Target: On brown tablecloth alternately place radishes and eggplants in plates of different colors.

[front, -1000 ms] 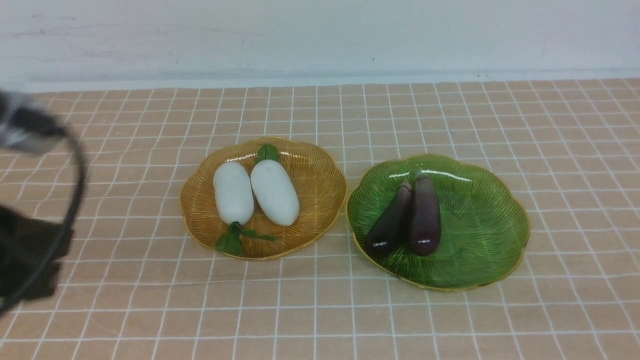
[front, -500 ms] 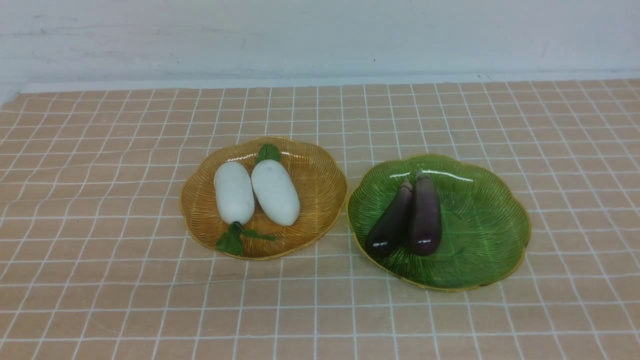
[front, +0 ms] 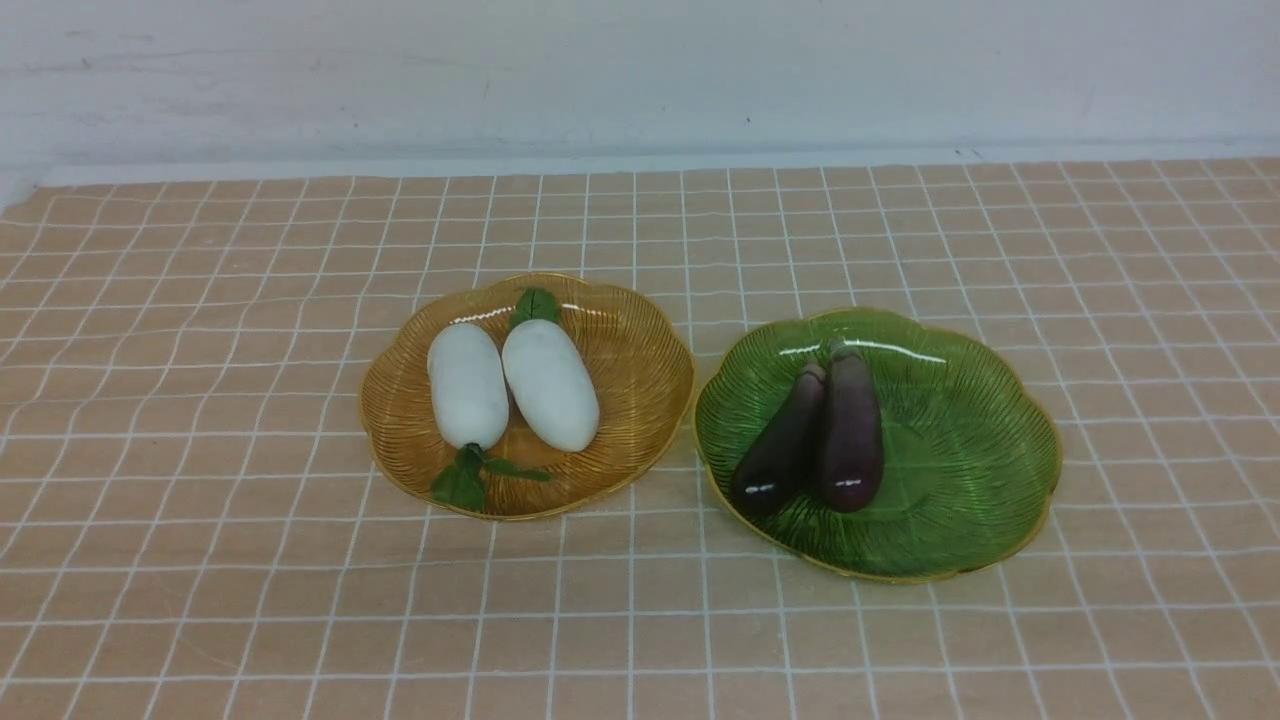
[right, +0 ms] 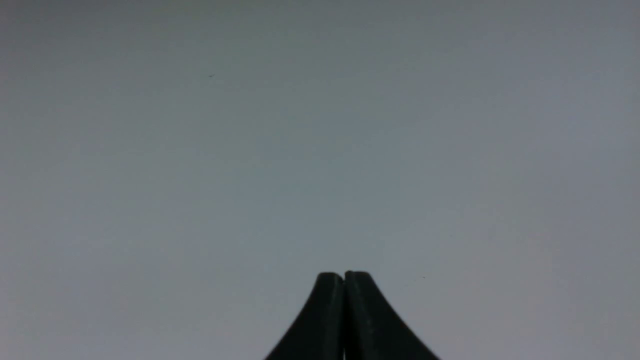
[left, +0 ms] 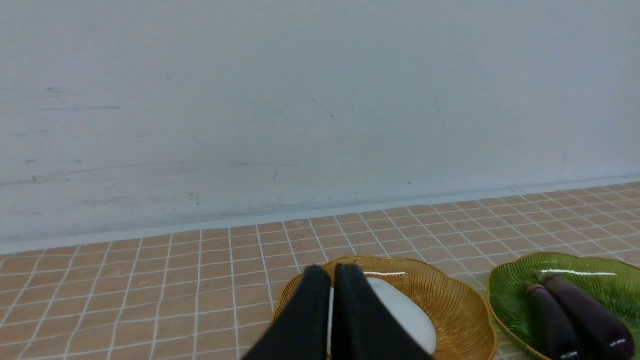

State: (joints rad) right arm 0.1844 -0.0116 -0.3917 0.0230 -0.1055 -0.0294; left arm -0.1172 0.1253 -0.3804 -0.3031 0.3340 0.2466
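Observation:
Two white radishes [front: 467, 385] [front: 550, 384] lie side by side in the amber plate [front: 640, 350] at the middle of the brown tablecloth [front: 200, 560]. Two dark purple eggplants [front: 778, 446] [front: 851, 431] lie together in the green plate [front: 970, 450] to its right. Neither arm shows in the front view. In the left wrist view my left gripper [left: 332, 272] is shut and empty, held off the cloth short of the amber plate [left: 450, 310], with one radish [left: 405, 315] partly hidden behind its fingers. My right gripper [right: 344, 276] is shut, with only a plain grey wall behind it.
A pale wall [front: 640, 70] runs along the far edge of the cloth. The two plates almost touch at the middle. The cloth is wrinkled at the left [front: 60, 400].
A second ago my left arm stood blurred at the front view's left edge; it has withdrawn out of that view. Radishes, eggplants and plates have not moved.

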